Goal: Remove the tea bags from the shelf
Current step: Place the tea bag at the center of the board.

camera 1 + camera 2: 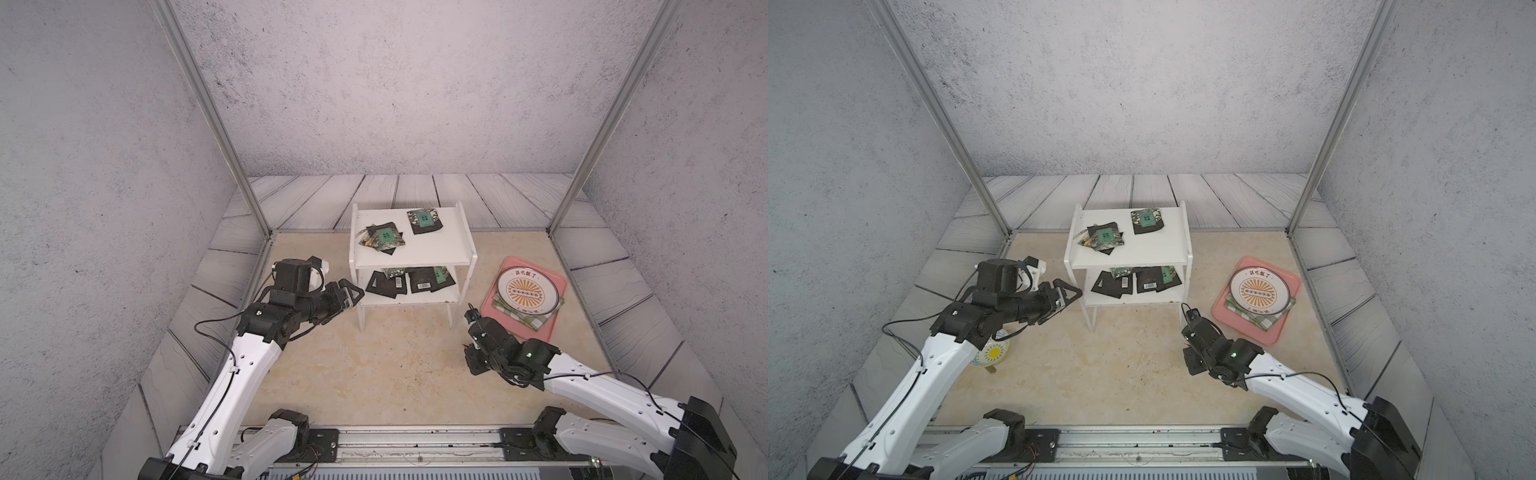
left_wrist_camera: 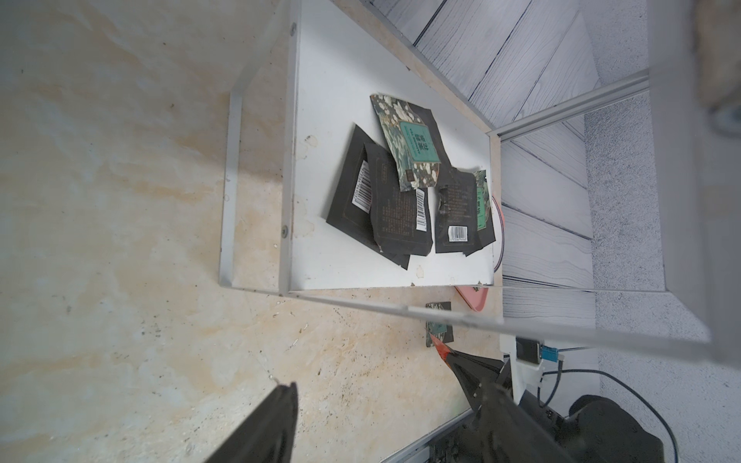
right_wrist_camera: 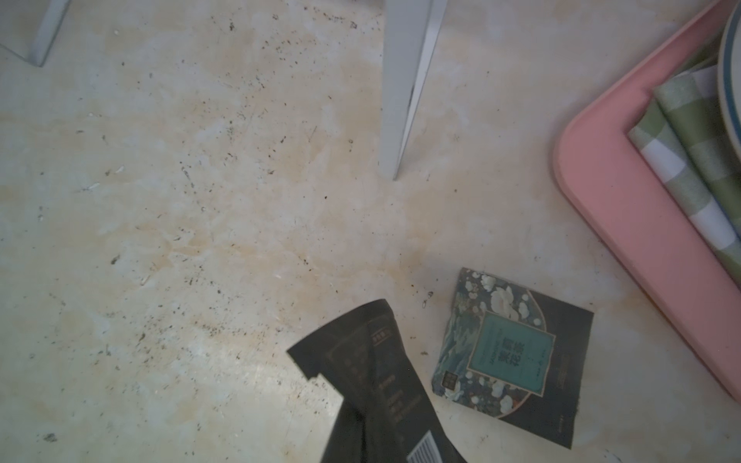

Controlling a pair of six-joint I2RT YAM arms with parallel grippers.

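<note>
Off the shelf's (image 1: 436, 245) front-right corner, the right gripper (image 1: 473, 353) is pinching a likely light, floppy tea bag's (image 3: 373, 381) edge; the left gripper (image 1: 356, 294) is gaping.

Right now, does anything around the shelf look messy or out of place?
Yes. On the shelf, the tea bags on the lower board lie in a skewed, overlapping heap, faces mixed. One tea bag lies loose on the table by the pink tray. The right gripper pinches another, curled over.

shelf (image 1: 432, 245): mid desk (image 1: 374, 374) | tea bags (image 1: 384, 237): on both its tiers | tray (image 1: 547, 276): right of shelf | plate (image 1: 527, 291): on cloth (image 1: 544, 320), in tray
</note>
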